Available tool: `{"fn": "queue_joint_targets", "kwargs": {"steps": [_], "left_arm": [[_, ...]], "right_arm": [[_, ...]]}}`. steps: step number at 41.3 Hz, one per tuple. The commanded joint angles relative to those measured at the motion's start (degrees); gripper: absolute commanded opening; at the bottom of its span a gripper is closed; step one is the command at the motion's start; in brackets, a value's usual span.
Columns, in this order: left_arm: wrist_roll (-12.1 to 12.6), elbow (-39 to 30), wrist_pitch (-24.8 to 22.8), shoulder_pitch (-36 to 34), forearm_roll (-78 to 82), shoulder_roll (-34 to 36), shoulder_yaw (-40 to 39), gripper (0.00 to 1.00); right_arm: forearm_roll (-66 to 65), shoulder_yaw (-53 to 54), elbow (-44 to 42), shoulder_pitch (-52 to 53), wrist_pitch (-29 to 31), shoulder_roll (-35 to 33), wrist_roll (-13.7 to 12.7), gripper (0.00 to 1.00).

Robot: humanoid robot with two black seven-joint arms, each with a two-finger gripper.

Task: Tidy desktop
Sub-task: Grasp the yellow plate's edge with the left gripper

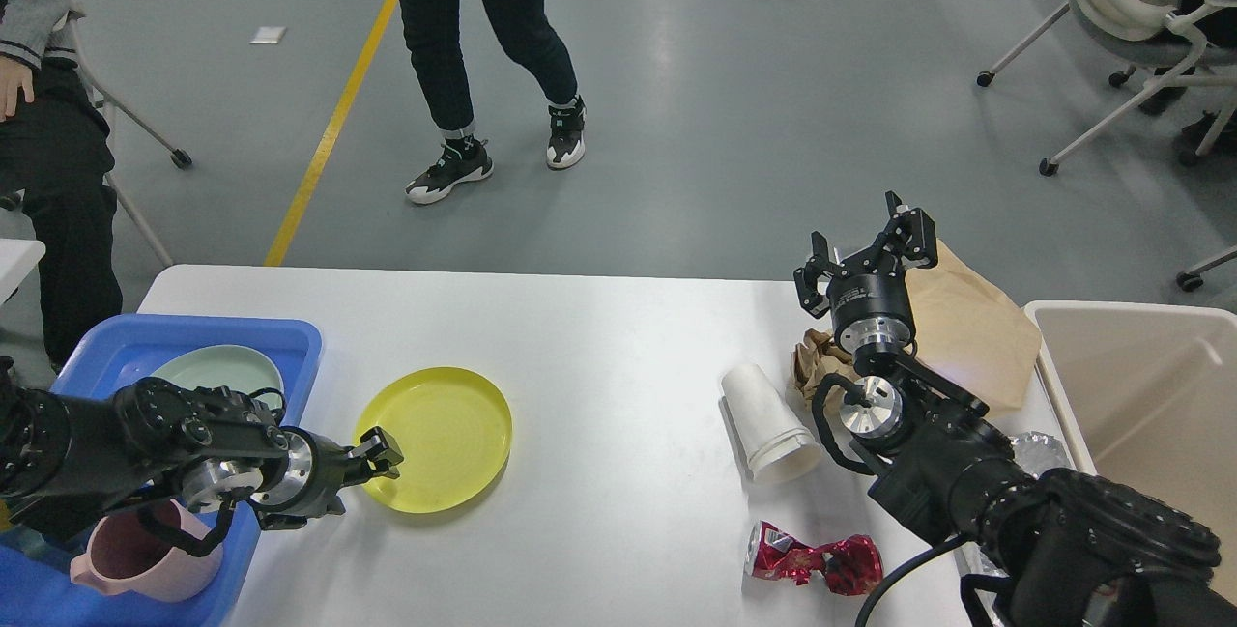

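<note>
1. Lower left of the frame: a blue tray (290, 337) sits on the left end of the white desk (599, 337), carrying a pale green plate (217, 368) toward its far side and a pink mug (145, 559) at its near corner.
2. The left arm reaches in from the left edge, low across the tray; the left gripper (379, 458) sits at the near-left rim of a yellow plate (440, 434) — its fingers are close together there, but whether they pinch the rim cannot be told.
3. The yellow plate lies flat on the desk just right of the tray, left of centre.
4. The desk itself fills the middle band of the frame, its far edge running below a grey floor with a yellow line (329, 134); a person in dark trousers (474, 38) stands at upper centre.
5. Right of centre: a white paper cup (763, 419) lies on its side, with crumpled brown paper (810, 361) just behind it and a crushed red wrapper (821, 561) nearer the bottom edge.
6. The right gripper (867, 245) is raised above the desk's far right part — fingers spread wide, holding nothing — in front of a flat brown paper bag (976, 327).
7. Far right: a beige bin (1150, 385) stands beside the desk's end.
</note>
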Motion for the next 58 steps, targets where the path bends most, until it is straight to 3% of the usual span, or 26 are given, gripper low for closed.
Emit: {"fn": "queue_joint_targets", "kwargs": {"steps": [1,4,12,30,39,52,58], "left_arm": [[0.08,-0.12,0.31,0.06,0.03,0.01,0.02,0.54],[0.08,0.14,0.40,-0.03,0.03,0.54,0.02,0.45],[0.26,0.23,0.40,-0.20,0.03,1.07,0.37,0.42],[0.52,0.50,0.40,0.06,0.12,0.63,0.73,0.23],[0.44,0.41,0.31,0.06,0.64,0.62,0.90,0.01],[0.44,-0.03,-0.48,-0.91,1.17,3.35,1.87,0.00],[0.00,-0.12,-3.90,-3.45,1.26,5.81,2.04,0.00]], "right_arm": [[0.00,0.00,-0.01,0.00,0.00,0.00,0.00,1.00],[0.00,0.00,-0.01,0.00,0.00,0.00,0.00,1.00],[0.00,0.00,-0.01,0.00,0.00,0.00,0.00,1.00],[0.00,0.00,-0.01,0.00,0.00,0.00,0.00,1.00],[0.00,0.00,-0.01,0.00,0.00,0.00,0.00,1.00],[0.00,0.00,-0.01,0.00,0.00,0.00,0.00,1.00],[0.00,-0.09,-0.09,-0.09,0.00,-0.09,0.00,1.00]]}}
